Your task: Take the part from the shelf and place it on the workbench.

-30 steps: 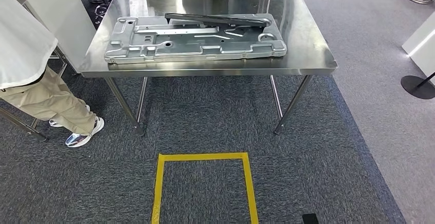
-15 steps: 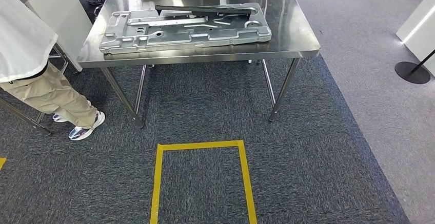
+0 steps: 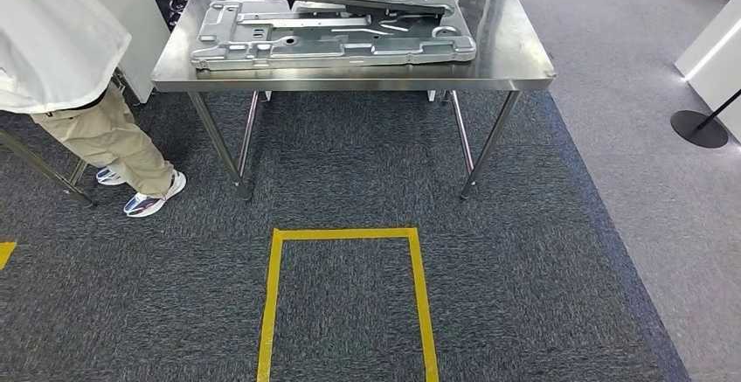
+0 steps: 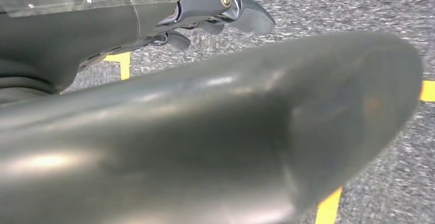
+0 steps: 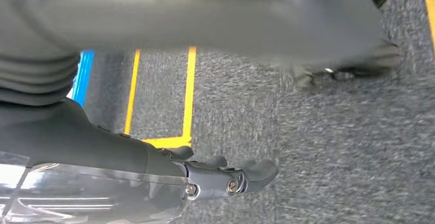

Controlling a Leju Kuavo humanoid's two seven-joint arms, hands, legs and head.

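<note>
On the steel workbench (image 3: 515, 45) lies a large silver stamped panel (image 3: 332, 41), with a long dark part (image 3: 367, 3) resting across its far side. Both arms hang at my sides over the grey carpet. My left hand (image 4: 205, 8) holds nothing; its dark fingers (image 4: 246, 16) are loosely extended and the thick thumb is a blur close to the lens. My right hand (image 5: 215, 178) is also bare, its fingers (image 5: 256, 172) apart above the floor. No shelf is in sight.
A person (image 3: 61, 59) in a white top and beige trousers stands at the workbench's left end. A yellow taped square (image 3: 345, 235) marks the carpet before the bench. A black stanchion base (image 3: 699, 128) and a white panel (image 3: 712, 45) stand at the right.
The whole picture has shifted: the bench and the yellow square now sit higher in the head view, so the camera has moved. The parts on the bench lie as before.
</note>
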